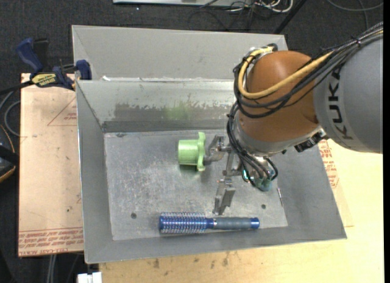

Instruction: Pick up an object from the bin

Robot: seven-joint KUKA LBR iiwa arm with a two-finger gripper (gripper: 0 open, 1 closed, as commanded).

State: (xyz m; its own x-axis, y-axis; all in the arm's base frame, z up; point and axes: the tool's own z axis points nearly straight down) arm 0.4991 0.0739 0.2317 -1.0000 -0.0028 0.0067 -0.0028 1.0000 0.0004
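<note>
Grey metal bin [122, 172] holds a light-green plastic spool [191, 152] just left of the hand [220, 175], fingers spread and empty; a blue plastic hairbrush [207, 222] lies below it.

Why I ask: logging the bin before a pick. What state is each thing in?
Gripper: fingers open, nothing between them, down near the bin floor.
Green spool: on its side mid-bin, beside one finger, not gripped.
Blue hairbrush: lying flat by the front wall, bristles left, not gripped.
</note>
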